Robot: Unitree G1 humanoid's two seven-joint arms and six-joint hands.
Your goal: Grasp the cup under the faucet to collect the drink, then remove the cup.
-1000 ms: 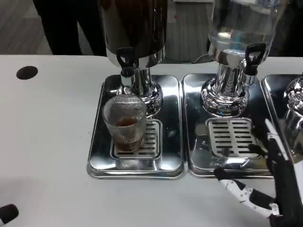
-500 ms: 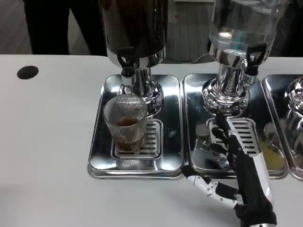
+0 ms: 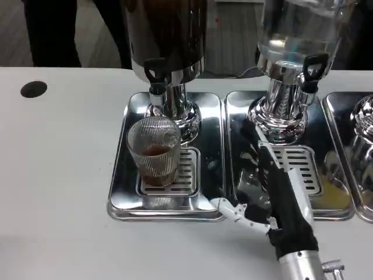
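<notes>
A ribbed clear glass cup (image 3: 155, 150) with a little brown drink in it stands on the drip grate of the left steel tray (image 3: 122, 195), under the black faucet (image 3: 155, 74) of the dark drink dispenser (image 3: 166, 41). My right hand (image 3: 274, 186) is over the middle tray to the right of the cup, fingers spread and pointing away, thumb (image 3: 233, 209) stretched toward the left tray's front right corner. It holds nothing and is apart from the cup.
A clear-liquid dispenser (image 3: 294, 35) with a black tap stands on the middle tray (image 3: 239, 146). A third tray (image 3: 344, 116) and dispenser base sit at the right edge. A black hole (image 3: 33, 88) marks the table at far left. People's legs stand behind the table.
My right hand has moved left and forward from the lower right corner, now reaching over the middle tray toward the cup. The cup has stayed put.
</notes>
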